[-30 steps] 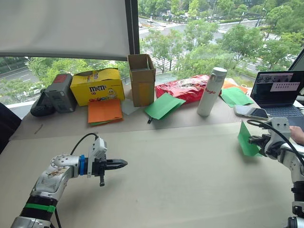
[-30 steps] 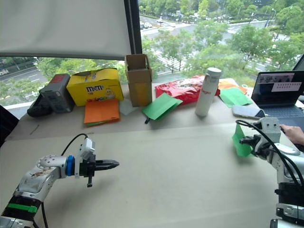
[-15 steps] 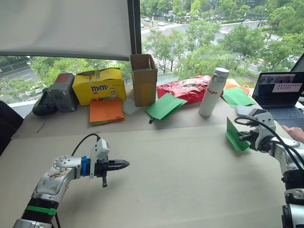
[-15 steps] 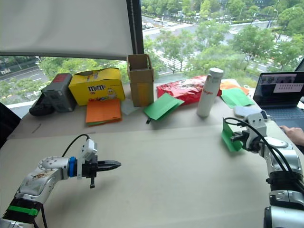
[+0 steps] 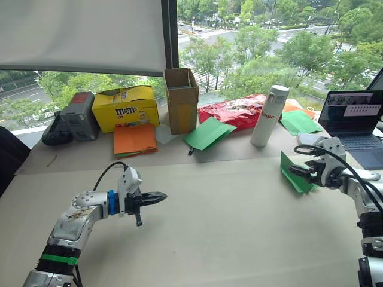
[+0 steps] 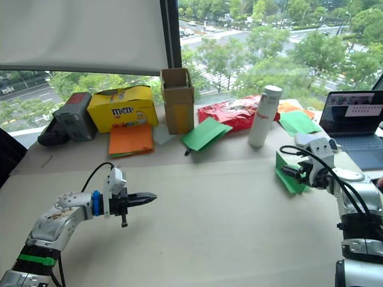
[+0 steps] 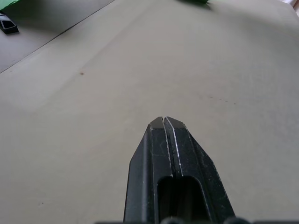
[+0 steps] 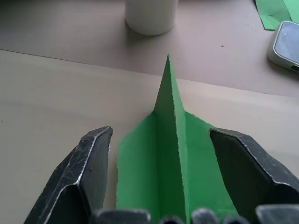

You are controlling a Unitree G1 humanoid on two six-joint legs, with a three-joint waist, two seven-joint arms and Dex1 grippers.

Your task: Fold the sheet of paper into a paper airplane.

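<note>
Left gripper (image 5: pixel 163 195) has shifted rightward since the earlier frame, fingers pressed together, hovering lower left. One paper airplane (image 5: pixel 293 172) is now sitting further left at right centre, between the spread fingers of the right gripper (image 8: pixel 163 154). One white bottle (image 5: pixel 267 115) standing behind.
</note>
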